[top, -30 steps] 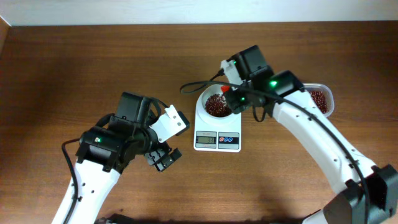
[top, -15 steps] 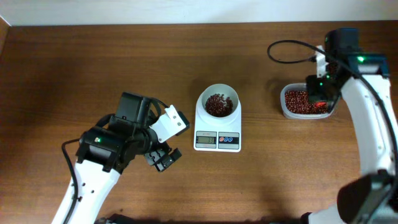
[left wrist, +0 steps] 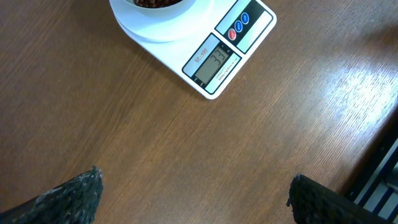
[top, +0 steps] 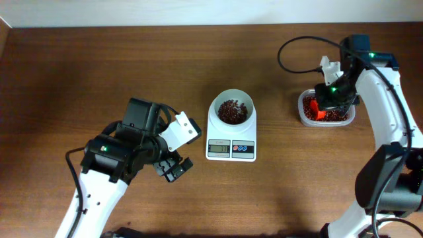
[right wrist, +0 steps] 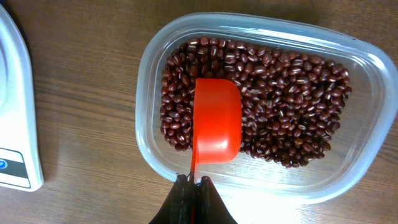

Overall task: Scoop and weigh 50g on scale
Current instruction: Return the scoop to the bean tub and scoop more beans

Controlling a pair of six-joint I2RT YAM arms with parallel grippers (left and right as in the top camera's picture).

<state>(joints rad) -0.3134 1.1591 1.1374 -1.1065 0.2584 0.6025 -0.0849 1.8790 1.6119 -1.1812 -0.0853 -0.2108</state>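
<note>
Right gripper (right wrist: 194,182), angled down over the tub (right wrist: 144,124), clamps the scoop (right wrist: 216,121); left gripper (left wrist: 196,190) hangs wide, empty

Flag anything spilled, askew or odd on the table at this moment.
Nothing stands out. The beans sit inside the tub and the bowl on the scale; none show on the table. The scale lies flat, and the scoop, gripped by the shut right end effector, is in the tub.

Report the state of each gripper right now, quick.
Left gripper: open, holding nothing.
Right gripper: shut on the handle of the scoop, which sits in the tub.
</note>
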